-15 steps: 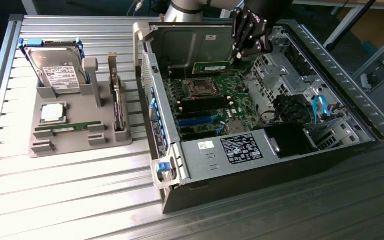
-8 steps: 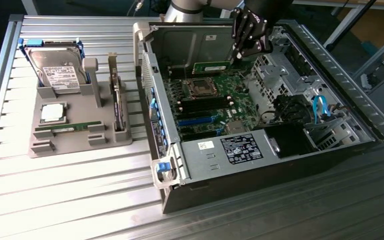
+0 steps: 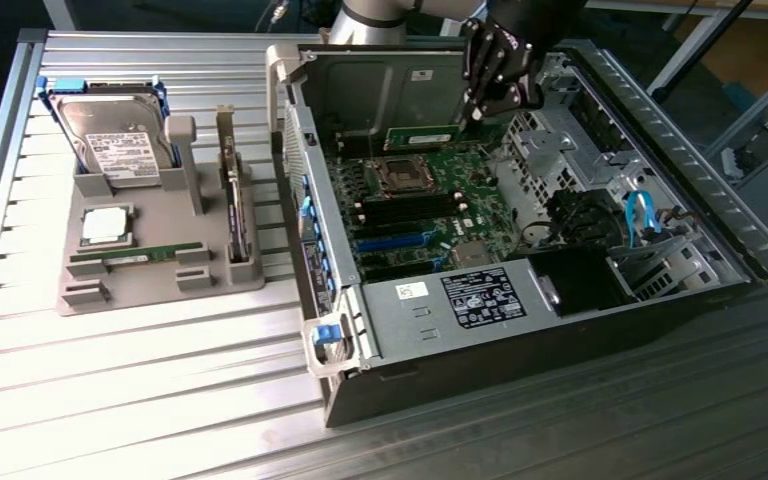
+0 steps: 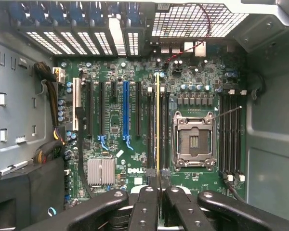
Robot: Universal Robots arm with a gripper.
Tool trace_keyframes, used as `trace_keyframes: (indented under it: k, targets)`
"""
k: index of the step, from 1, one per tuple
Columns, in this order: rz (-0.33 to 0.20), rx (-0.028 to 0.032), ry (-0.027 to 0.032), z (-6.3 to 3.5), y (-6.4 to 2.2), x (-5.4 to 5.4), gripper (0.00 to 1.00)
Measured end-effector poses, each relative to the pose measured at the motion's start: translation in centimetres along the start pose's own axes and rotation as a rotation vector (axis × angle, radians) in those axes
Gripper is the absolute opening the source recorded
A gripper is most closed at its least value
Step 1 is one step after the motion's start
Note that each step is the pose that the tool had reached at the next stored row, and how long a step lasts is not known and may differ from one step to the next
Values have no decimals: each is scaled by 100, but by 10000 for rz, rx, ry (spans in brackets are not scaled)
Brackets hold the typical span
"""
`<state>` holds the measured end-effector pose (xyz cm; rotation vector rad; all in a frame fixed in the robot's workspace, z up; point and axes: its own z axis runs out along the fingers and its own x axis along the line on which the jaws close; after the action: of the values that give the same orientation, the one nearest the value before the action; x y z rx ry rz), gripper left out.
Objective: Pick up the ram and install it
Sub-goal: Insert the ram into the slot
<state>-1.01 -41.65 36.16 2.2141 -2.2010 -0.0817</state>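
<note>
Aluminium slats of the desk (image 3: 117,380) carry everything. Biggest on it is the open black computer case (image 3: 518,370), lying on its side. At its 9 o'clock in the exterior view sits the grey tray (image 3: 157,285), with a hard drive (image 3: 120,140) propped in it.

Inside the case the green motherboard (image 3: 478,185) faces up. Over its 12 o'clock end hangs the pincer (image 3: 482,112), narrowed right down and clamped on one end of the ram (image 3: 424,134). The green stick juts level towards 9 o'clock, close in front of the case's upright grey wall (image 3: 371,90).

From the wrist, the pincer (image 4: 157,185) grips the ram (image 4: 157,120) edge-on. It's a thin yellow-green line running along the black memory slots (image 4: 150,125), between the blue expansion slot (image 4: 125,110) and the open processor socket (image 4: 194,142). Whether it touches a slot, I can't tell.

Room is tight: the socket sits just beside on one flank, slot rows on the other, metal walls all round. A second bank of slots (image 4: 231,134) lies past the socket.
</note>
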Motion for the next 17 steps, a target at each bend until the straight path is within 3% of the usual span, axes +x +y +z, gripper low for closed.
trace_keyframes:
  k: [7,17]
  targets:
    - [0,0,0,133,3,3,12]
    - [0,0,1,431,1,10,12]
